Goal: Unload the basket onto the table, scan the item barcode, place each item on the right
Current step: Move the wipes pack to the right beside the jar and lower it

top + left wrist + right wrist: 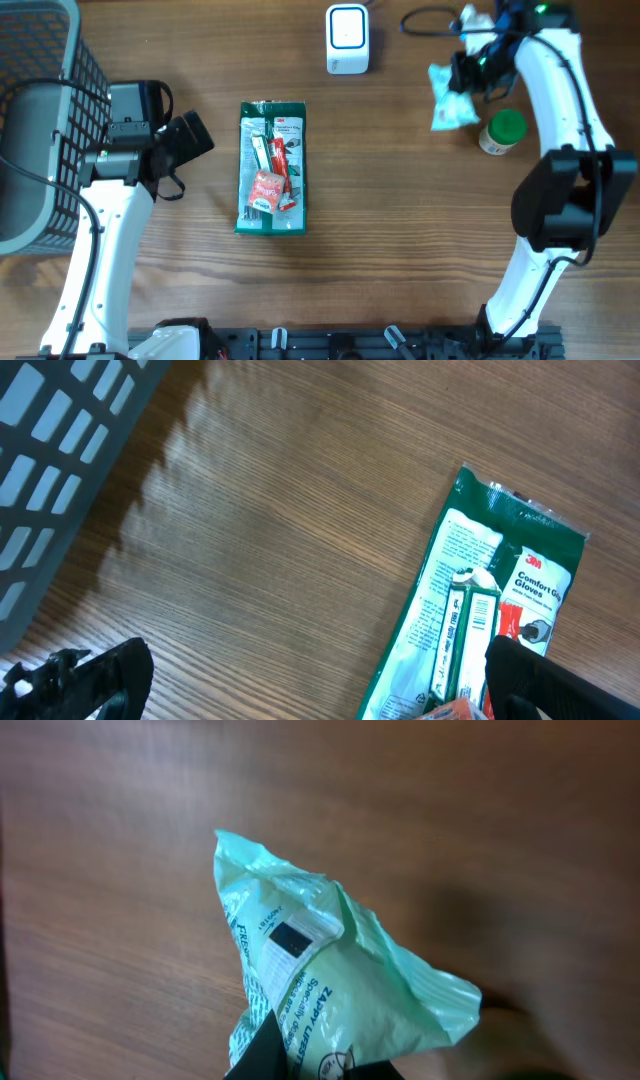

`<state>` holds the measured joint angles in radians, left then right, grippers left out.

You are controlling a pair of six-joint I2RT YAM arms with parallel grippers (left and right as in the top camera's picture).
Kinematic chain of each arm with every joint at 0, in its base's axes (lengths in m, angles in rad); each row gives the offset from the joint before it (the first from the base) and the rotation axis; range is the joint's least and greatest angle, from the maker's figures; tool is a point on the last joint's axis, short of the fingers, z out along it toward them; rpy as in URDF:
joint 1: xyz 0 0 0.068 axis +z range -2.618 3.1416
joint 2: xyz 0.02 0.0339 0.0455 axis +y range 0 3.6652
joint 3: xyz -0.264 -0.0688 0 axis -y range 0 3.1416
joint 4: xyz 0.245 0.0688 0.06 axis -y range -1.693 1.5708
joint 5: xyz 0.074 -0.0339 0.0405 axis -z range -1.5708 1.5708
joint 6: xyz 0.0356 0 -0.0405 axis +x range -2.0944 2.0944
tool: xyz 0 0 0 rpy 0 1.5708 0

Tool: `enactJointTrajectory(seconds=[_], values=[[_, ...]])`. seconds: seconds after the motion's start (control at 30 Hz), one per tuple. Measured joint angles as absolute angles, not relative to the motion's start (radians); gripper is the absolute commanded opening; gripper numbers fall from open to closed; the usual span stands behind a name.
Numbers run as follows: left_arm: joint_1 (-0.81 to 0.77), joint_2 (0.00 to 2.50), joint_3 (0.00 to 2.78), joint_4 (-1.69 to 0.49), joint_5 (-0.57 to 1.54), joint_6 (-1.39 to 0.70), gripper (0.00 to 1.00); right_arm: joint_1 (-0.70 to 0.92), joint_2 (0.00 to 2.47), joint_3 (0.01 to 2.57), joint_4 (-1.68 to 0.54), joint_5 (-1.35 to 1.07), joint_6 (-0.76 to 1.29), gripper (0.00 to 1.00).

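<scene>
Overhead, the right gripper pinches a mint-green pouch near the table's far right edge, just beside a green-lidded jar, with bare wood between it and the white scanner. The left gripper stands wide open between the grey basket and the glove packet, apart from the packet.

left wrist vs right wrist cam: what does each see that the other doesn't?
Left wrist only: the green gloves pack lying flat, the grey basket at upper left, and the left gripper open, holding nothing. Right wrist only: the pale green pouch, pinched in the shut right gripper. Both: the wooden table.
</scene>
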<state>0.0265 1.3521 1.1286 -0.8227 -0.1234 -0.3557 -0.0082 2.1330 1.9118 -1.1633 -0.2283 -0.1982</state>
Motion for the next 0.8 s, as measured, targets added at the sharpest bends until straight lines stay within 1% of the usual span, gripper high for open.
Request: enactJointTrajectory(seconds=[0.07, 0.1, 0.13, 0.2, 0.23, 0.27, 0.3, 0.37, 0.53, 0.7, 0.8], values=[[0.027, 1.352, 1.129, -0.823, -0.123, -0.356, 1.0, -0.002, 2.138, 1.841, -1.124, -0.232, -0.197, 0.05], [0.027, 1.352, 1.129, -0.823, -0.123, -0.356, 1.0, 0.0, 2.14, 1.816, -1.11, -0.232, -0.195, 0.09], [0.027, 1.352, 1.129, -0.823, -0.123, -0.356, 1.0, 0.001, 2.14, 1.782, -1.088, -0.231, -0.194, 0.33], [0.027, 1.352, 1.129, -0.823, -0.123, -0.356, 1.0, 0.002, 2.14, 1.742, -1.06, -0.23, -0.192, 0.57], [0.027, 1.352, 1.129, -0.823, -0.123, -0.356, 1.0, 0.002, 2.14, 1.713, -1.04, -0.228, -0.181, 0.74], [0.027, 1.352, 1.129, -0.823, -0.123, -0.356, 1.0, 0.002, 2.14, 1.705, -1.029, -0.228, -0.181, 0.84], [0.027, 1.352, 1.129, -0.823, -0.123, -0.356, 1.0, 0.002, 2.14, 1.704, -1.019, -0.227, -0.174, 0.88], [0.027, 1.352, 1.129, -0.823, -0.123, -0.356, 1.0, 0.002, 2.14, 1.705, -1.012, -0.224, -0.165, 0.88], [0.027, 1.352, 1.129, -0.823, -0.123, -0.356, 1.0, 0.004, 2.139, 1.743, -1.045, -0.224, -0.115, 0.68], [0.027, 1.352, 1.129, -0.823, -0.123, -0.356, 1.0, 0.038, 2.131, 1.761, -1.103, -0.265, -0.094, 0.68], [0.027, 1.352, 1.129, -0.823, -0.123, -0.356, 1.0, 0.102, 2.13, 1.752, -1.094, -0.258, -0.089, 0.68]])
